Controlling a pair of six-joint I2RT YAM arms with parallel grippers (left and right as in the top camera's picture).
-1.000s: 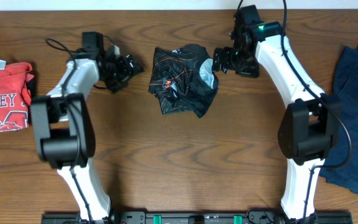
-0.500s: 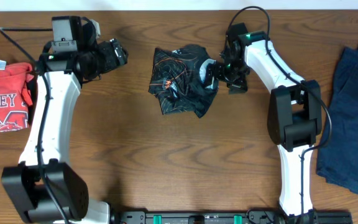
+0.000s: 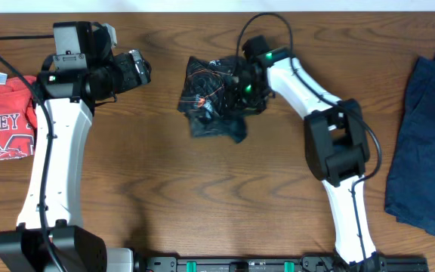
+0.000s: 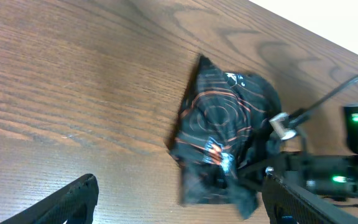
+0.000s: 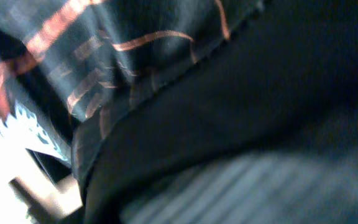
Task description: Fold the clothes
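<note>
1. The black jersey (image 3: 211,102) lies crumpled in the upper centre of my overhead frame, on the wooden table (image 3: 202,196). Thin orange wavy lines and small colourful logos show on its bunched top.
2. The right gripper (image 3: 245,83) is down on the jersey's right-hand side, just right of centre at the top of the overhead frame. Its arm reaches in from the lower right.
3. My right wrist view is mostly filled with blurred dark cloth crossed by orange lines. It is so close that I see only a blurred, ribbed finger at the bottom. I cannot tell whether that tool is clenched on the cloth or only pressed into it.
4. The left gripper (image 3: 137,68) sits in the upper left of the overhead frame, over bare wood. It is near the jersey's left side but apart from it.
5. In the left wrist view its fingers (image 4: 67,202) show in the two lower corners, spread wide with nothing gripped, so that tool is released and empty. The jersey lies beyond them, centre-right in that frame, with the other arm's green lights at the right edge.
6. A red T-shirt (image 3: 2,117) with white lettering lies at the left edge of the overhead frame, well apart from the jersey.
7. A blue garment (image 3: 429,143) lies at the right edge and runs out of frame.
</note>
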